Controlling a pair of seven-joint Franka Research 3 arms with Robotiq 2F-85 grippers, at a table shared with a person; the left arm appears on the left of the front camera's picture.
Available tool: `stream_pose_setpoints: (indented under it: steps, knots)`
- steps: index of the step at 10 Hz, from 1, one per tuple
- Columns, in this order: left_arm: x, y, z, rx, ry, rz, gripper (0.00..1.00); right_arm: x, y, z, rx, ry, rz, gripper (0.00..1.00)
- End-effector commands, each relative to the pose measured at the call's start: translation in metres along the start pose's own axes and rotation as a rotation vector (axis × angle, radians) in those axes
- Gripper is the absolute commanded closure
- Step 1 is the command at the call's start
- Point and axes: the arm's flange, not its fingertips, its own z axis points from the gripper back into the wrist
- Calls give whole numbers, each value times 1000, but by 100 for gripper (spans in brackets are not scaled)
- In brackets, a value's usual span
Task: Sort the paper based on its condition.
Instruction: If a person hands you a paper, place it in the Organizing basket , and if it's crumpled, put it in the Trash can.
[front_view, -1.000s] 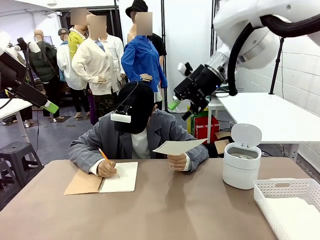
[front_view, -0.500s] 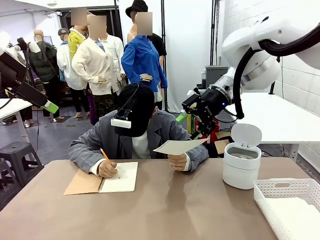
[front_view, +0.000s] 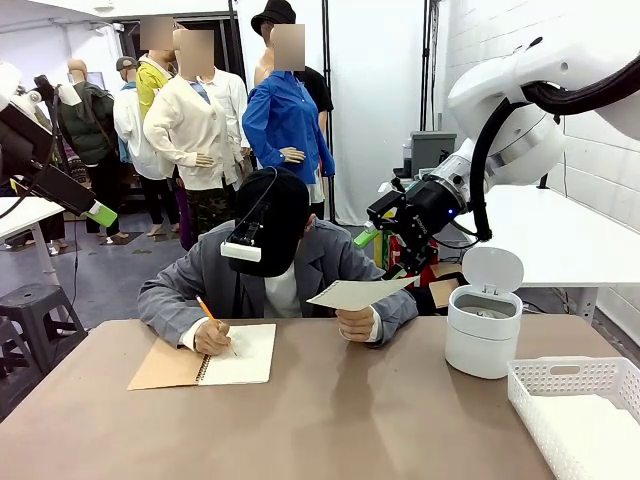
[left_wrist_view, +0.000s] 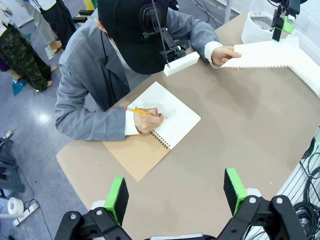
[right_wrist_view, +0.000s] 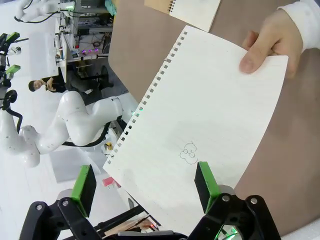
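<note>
**Torn-out sheet held up under a wide pincer**

Right of the middle of the tabletop (front_view: 350, 420), a white bin (front_view: 483, 345) stands with its lid up, contents unclear. At far right is a white basket (front_view: 575, 385). The left pincer (left_wrist_view: 175, 192) gapes wide and empty. The right pincer (right_wrist_view: 142, 182) is also wide and empty, close to the paper (right_wrist_view: 210, 115) that a person's hand (right_wrist_view: 267, 42) holds aloft.

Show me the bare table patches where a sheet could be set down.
Bare: the broad near middle of the table, between the notebook on the left and the basket on the right; also the near left corner. Crowded: the right end, with bin and basket.
</note>
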Motion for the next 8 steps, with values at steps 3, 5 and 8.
stream_pose_setpoints:
  steps: [3, 5, 8]
  knots:
    - [0, 0, 0, 1, 0, -3, 0, 4, -7, 8, 44, 4, -76, 0]
    - [0, 0, 0, 1, 0, -3, 0, 2, -29, 26, 102, -1, -238, 0]
    - [0, 0, 0, 1, 0, -3, 0, -3, -62, 25, 164, 89, -457, 0]
